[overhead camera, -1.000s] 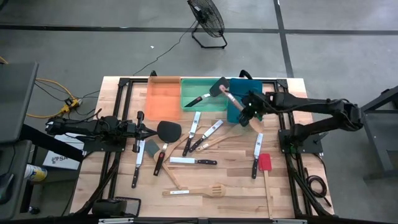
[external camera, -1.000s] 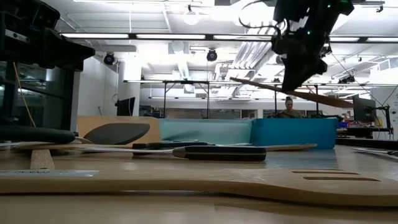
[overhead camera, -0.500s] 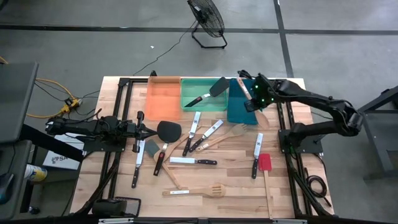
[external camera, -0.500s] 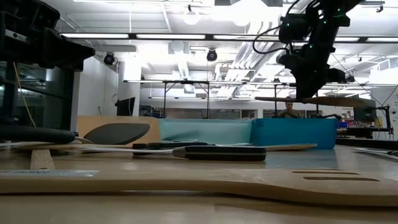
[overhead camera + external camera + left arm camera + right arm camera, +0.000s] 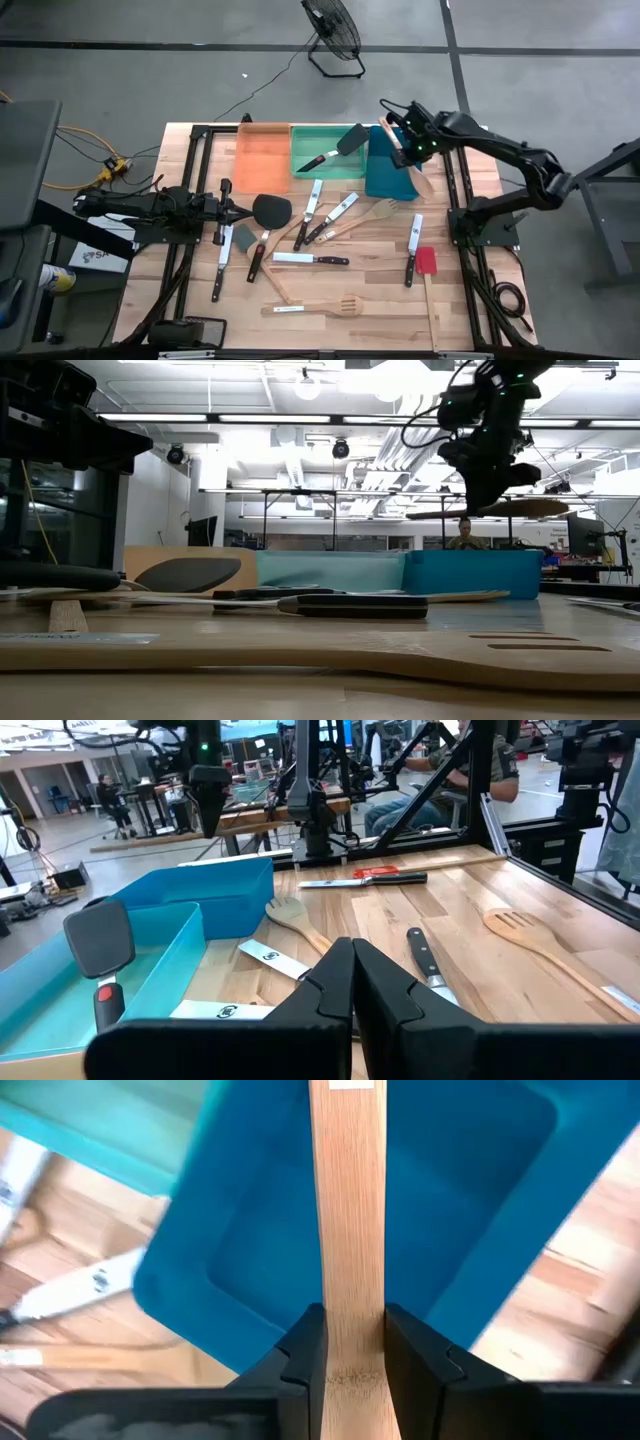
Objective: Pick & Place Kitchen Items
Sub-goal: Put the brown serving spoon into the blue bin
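I hold a wooden utensil (image 5: 347, 1210) clamped between the fingers of my right gripper (image 5: 347, 1342), in the air above the blue tray (image 5: 388, 172). I am in the placing step. Next I should lower it inside this tray and release. My left gripper (image 5: 352, 982) waits closed, far from the blue tray.

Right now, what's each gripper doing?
Left gripper: shut, empty, parked over the table's left side.
Right gripper: shut on wooden utensil, above blue tray.
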